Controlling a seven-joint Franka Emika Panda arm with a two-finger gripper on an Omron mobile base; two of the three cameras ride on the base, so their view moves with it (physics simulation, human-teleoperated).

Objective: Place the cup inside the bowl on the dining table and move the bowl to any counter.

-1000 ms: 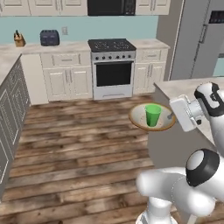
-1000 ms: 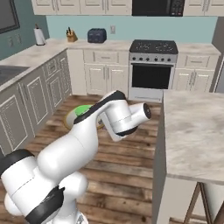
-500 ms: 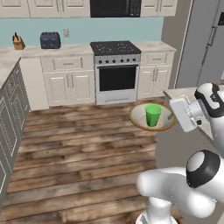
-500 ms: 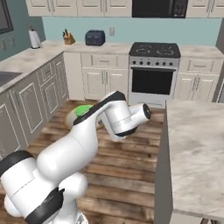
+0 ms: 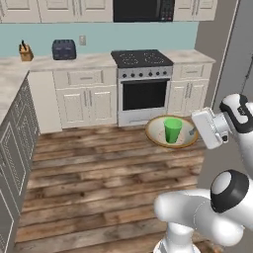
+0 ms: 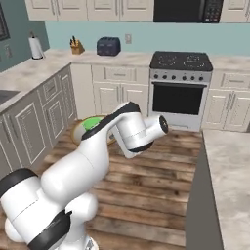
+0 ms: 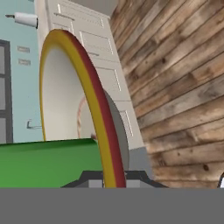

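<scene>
The bowl (image 5: 155, 132), tan-rimmed and pale inside, hangs level above the wooden floor with the green cup (image 5: 173, 130) standing upright in it. My gripper (image 5: 196, 130) is shut on the bowl's right rim. In the right base view the bowl (image 6: 78, 133) and the cup (image 6: 91, 122) peek out behind my arm. The hand view has the bowl's rim (image 7: 97, 114) running up between my gripper's (image 7: 112, 179) fingers, with the cup (image 7: 43, 162) on the left. The dining table (image 6: 229, 166) lies at the lower right. The counter (image 6: 19, 80) with the sink is to the left.
A stove (image 5: 142, 84) stands against the back wall, with a toaster (image 5: 64, 49) and a knife block (image 5: 24, 51) on the counter beside it. A paper towel roll (image 6: 34, 47) sits in the far corner. Grey cabinets (image 5: 15, 143) line the left, and wooden floor (image 5: 99, 173) lies between.
The kitchen has come nearer in both base views, so the camera has moved. The bowl with the cup stays in the gripper, unchanged.
</scene>
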